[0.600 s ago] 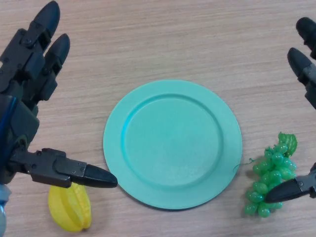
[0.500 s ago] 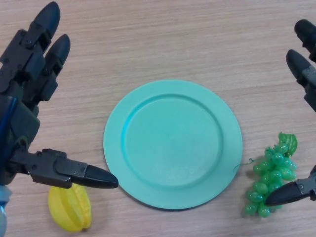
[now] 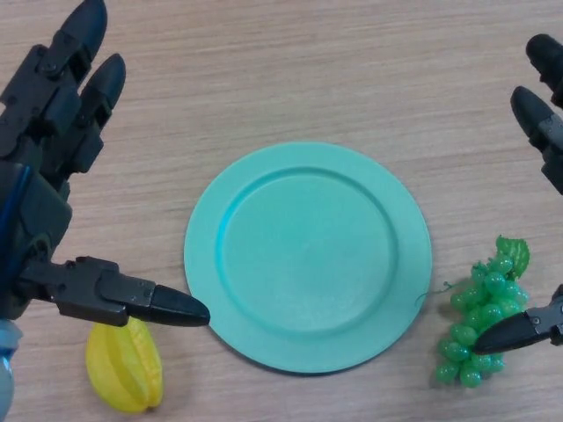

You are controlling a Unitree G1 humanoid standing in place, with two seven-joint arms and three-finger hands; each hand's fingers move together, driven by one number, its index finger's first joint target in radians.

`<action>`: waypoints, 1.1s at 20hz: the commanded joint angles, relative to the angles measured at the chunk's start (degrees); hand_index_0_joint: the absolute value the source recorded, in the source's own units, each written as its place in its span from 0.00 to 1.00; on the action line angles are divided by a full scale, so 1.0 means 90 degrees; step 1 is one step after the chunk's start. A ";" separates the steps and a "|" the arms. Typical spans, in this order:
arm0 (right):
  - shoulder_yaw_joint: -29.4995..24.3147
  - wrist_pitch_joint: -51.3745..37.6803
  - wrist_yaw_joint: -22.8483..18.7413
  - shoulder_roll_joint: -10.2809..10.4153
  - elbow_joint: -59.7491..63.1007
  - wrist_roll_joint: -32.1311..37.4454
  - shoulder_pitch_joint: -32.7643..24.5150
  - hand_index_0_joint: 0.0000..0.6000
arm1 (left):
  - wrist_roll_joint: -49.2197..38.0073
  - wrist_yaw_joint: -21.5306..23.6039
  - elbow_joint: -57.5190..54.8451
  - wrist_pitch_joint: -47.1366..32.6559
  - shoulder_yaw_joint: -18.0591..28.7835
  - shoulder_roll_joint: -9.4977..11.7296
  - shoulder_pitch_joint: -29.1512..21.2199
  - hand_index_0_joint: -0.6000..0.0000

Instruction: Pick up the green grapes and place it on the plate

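A bunch of green grapes point(image 3: 486, 306) lies on the wooden table just right of the round teal plate point(image 3: 308, 255), which has nothing on it. My right hand point(image 3: 544, 132) comes in at the right edge, open, its fingers spread above the bunch and its thumb tip point(image 3: 515, 333) lying across the bunch's lower part. The left hand point(image 3: 44, 176) hangs open at the left, fingers straight, thumb pointing toward the plate's left rim.
A yellow starfruit point(image 3: 126, 368) lies at the bottom left, partly under my left thumb. Bare wooden tabletop point(image 3: 308, 70) stretches beyond the plate.
The right thumb has shifted slightly over the grapes. The left hand has drifted a little upward. The grapes and plate have not moved.
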 commanded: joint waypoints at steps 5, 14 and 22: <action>-0.0093 -0.3374 0.0146 -0.0461 0.2452 -0.1302 -0.0416 0.00 | 0.0167 -0.0064 -0.0001 -0.1341 0.0177 0.0129 0.0030 1.00; 0.0227 -0.5050 -0.0732 -0.0888 0.4986 -0.4019 -0.0591 0.00 | 0.0275 0.0025 0.0263 -0.1514 0.0272 0.0180 -0.0033 1.00; 0.0400 -0.5481 -0.1516 -0.1093 0.6391 -0.4332 -0.0887 0.08 | 0.0375 0.0119 0.0424 -0.1675 0.0266 0.0182 -0.0046 1.00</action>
